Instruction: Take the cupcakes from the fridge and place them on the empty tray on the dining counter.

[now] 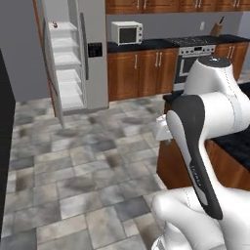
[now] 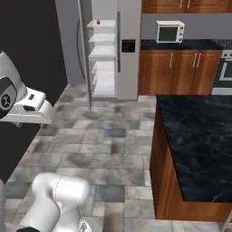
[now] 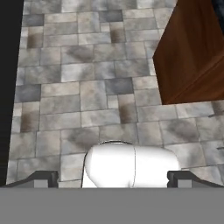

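1. Cupcake (image 1: 54, 24): one tiny red-and-white item sat on the top shelf of the fridge (image 1: 95, 73), toward the left side in the left base view. It was also seen in the right base view, high on the top shelf. A second cupcake could not be made out.
2. Fridge: tall, light grey, stood at the far end of the room with its left door swung open, white shelves (image 1: 66, 58) exposed. The right door was shut and carried a dark handle and a dark dispenser panel (image 1: 94, 49).
3. Dining counter (image 2: 199, 136): black marbled top on a brown wooden base, to the right of the floor and well apart from the fridge.
4. Gripper (image 3: 112, 179): pointed down at the tiled floor (image 3: 87, 87), its two dark tips set wide apart at the bottom of the hand view and holding nothing. A corner of the counter's wooden base lay at upper right in that view.
5. Wall counter (image 1: 141, 46): dark top over brown cabinets, right of the fridge, and bore a white microwave (image 1: 127, 33).
6. Oven (image 1: 195, 58): stainless, set in the wall run right of the cabinets.
7. Knife block (image 1: 216, 28): stood on the wall counter at far right.
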